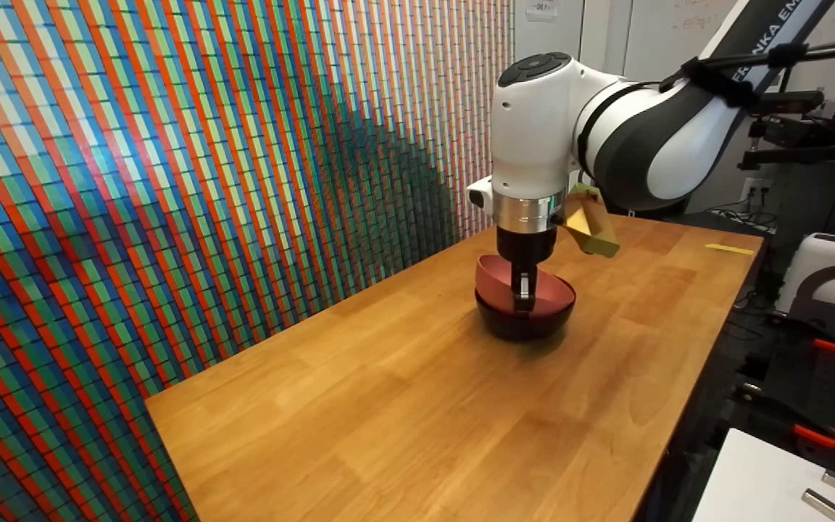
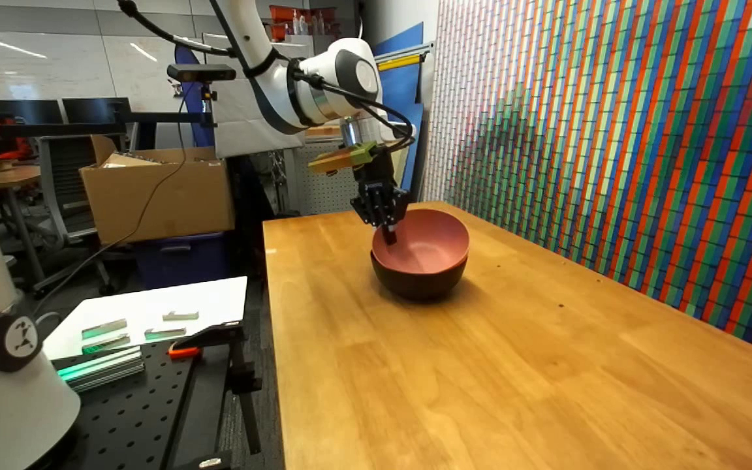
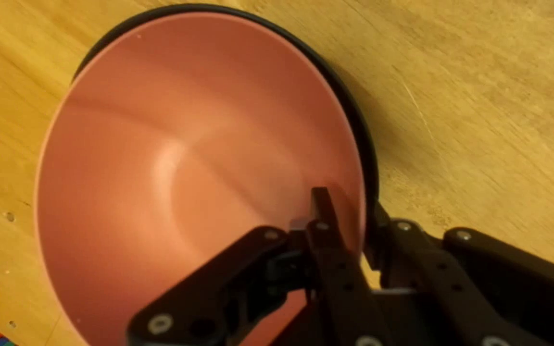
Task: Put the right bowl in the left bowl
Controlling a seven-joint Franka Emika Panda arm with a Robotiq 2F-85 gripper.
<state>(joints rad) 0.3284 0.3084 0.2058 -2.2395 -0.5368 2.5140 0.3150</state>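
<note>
The upper bowl, salmon-red [image 1: 493, 283] [image 2: 438, 238] [image 3: 219, 110], sits inside the lower bowl, black [image 1: 515, 326] [image 2: 418, 286] [image 3: 354, 108]. The red bowl is tilted, with one side of its rim raised well above the black rim. The black bowl stands upright on the table. My gripper [image 1: 524, 308] [image 2: 389, 236] [image 3: 350, 204] points down at the bowls' edge. In the wrist view one finger is inside the red bowl and the other is outside the rims. A gap shows between the inner finger and the red wall. The outer fingertip is partly hidden.
The bowls stand on a wooden table [image 1: 417, 406] beside a colourful tiled wall [image 1: 243, 145]. A yellow strip [image 1: 729, 249] lies near the table's edge. A yellow-green piece [image 1: 591, 225] is fixed to the wrist. A side table with a white board [image 2: 219, 297] stands beyond the table's edge.
</note>
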